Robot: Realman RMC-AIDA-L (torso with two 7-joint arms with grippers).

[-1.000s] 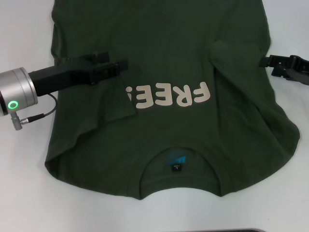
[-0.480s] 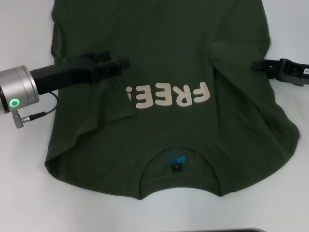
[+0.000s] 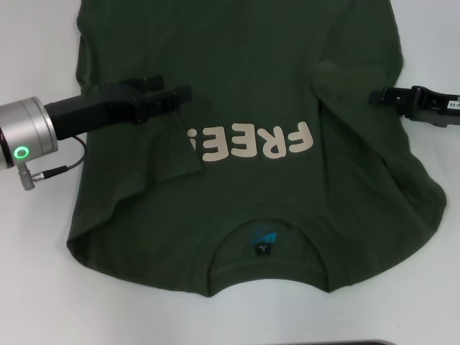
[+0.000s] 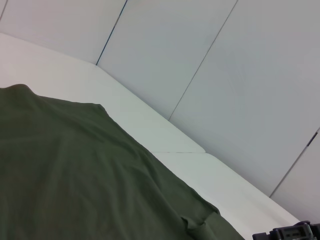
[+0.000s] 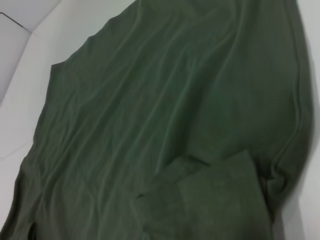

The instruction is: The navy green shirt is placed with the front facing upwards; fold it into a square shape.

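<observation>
I see a white table (image 3: 36,287) backed by pale wall panels (image 4: 215,75), and the shirt (image 3: 251,86) spreads over most of it, front up, collar nearest me, with the pale letters (image 3: 251,144) across the chest and the neck label (image 3: 262,243) below them.

My left pincer (image 3: 176,97) is raised over the shirt's left side, just beyond the start of the lettering. Under and behind it the left sleeve appears turned in over the body, so I judge one side fold made. That pincer is open; its fingers run dark into the dark cloth.

My right pincer (image 3: 381,97) reaches in at the shirt's right edge, level with the left one, its tip over the cloth margin. It is open too, but I cannot tell whether it touches the cloth. The right side looks partly tucked, with a flap showing in the right wrist view, but it is not flat.

I judge the task early: side folds are begun, and the lengthwise folds that would make a square are all left.

The hem runs out of the head view, so I cannot see the far end. The left wrist view shows only cloth, table, wall panels and the other arm's tip.
</observation>
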